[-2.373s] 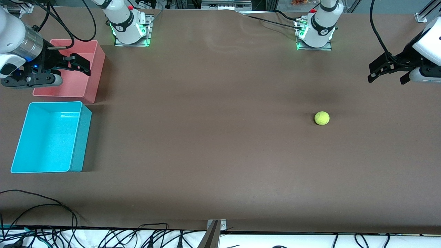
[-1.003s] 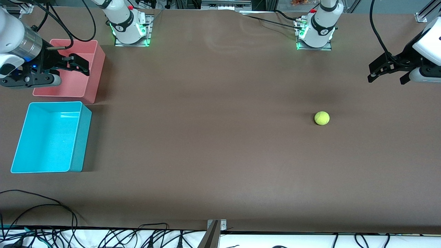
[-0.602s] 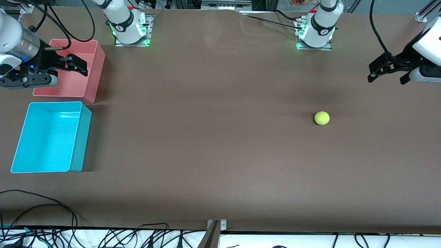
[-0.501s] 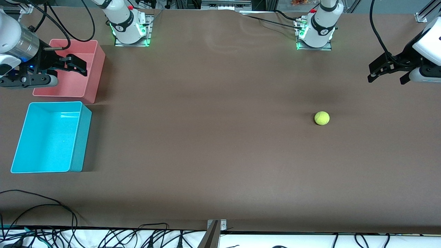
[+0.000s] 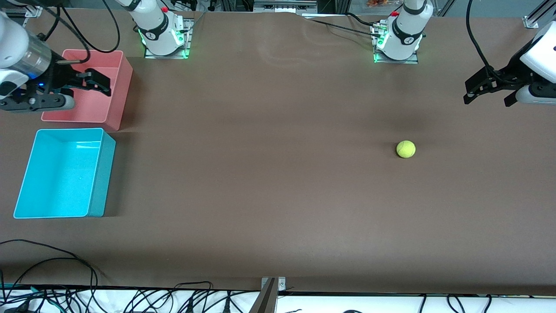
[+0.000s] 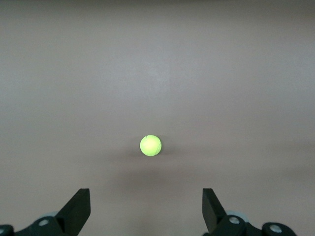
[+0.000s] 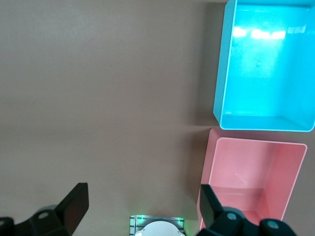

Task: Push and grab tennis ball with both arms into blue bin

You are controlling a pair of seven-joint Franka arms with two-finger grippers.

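Observation:
The tennis ball (image 5: 405, 149) is a small yellow-green ball lying on the brown table toward the left arm's end. It also shows in the left wrist view as the tennis ball (image 6: 150, 145), well ahead of my fingers. My left gripper (image 5: 486, 99) (image 6: 146, 199) hangs open and empty over the table's edge at that end, apart from the ball. The blue bin (image 5: 102, 178) (image 7: 219, 73) stands empty at the right arm's end. My right gripper (image 5: 97, 82) (image 7: 142, 194) hovers open and empty over the pink bin's edge.
A pink bin (image 5: 93, 106) (image 7: 251, 167) stands right beside the blue bin, farther from the front camera. The two green-lit arm bases (image 5: 164, 37) (image 5: 397, 41) sit along the table's back edge. Cables (image 5: 52, 261) trail over the table's near edge.
The right arm is still at its end of the table, over the pink bin. The left arm and the ball have not moved.

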